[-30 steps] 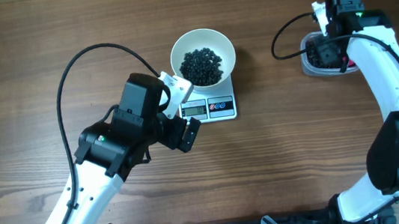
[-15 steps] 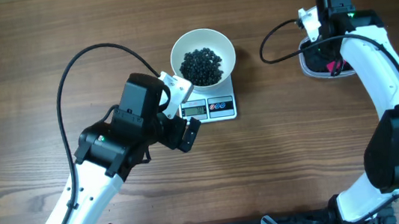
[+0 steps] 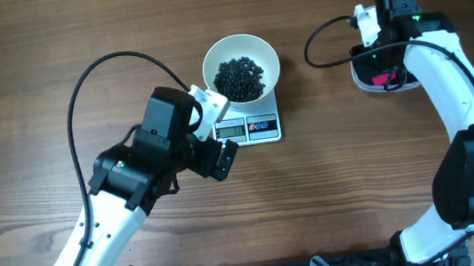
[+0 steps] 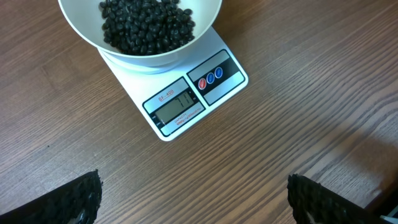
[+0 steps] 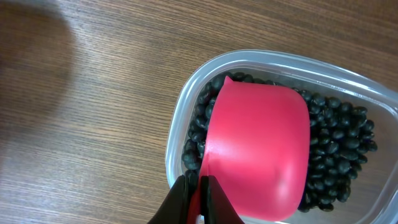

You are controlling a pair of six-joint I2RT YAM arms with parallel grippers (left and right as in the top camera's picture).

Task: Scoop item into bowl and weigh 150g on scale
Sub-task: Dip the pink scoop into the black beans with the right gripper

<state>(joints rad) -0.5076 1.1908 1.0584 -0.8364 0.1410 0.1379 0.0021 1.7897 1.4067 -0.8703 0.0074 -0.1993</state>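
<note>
Here, at the bottom edge of the right wrist view, our right pincer (image 5: 198,185) is clamped tight on the handle of the pink scoop (image 5: 258,149). The scoop's back faces us over the black beans (image 5: 339,155) in the clear tub (image 5: 177,134). We judge that so narrow a hold could let the scoop twist as it digs, flicking beans over the rim onto the table (image 5: 81,112). Farther off, the white bowl (image 4: 155,56) on the scale (image 4: 214,87) already holds a dark heap, so one full load might overshoot the target. Our left pincer (image 4: 199,202) gapes wide and empty, just short of the scale. We cannot see the scoop's hollow or whether it carries beans, nor read the digits on the display (image 4: 177,104). The left fingers are cut off at that frame's lower corners.
</note>
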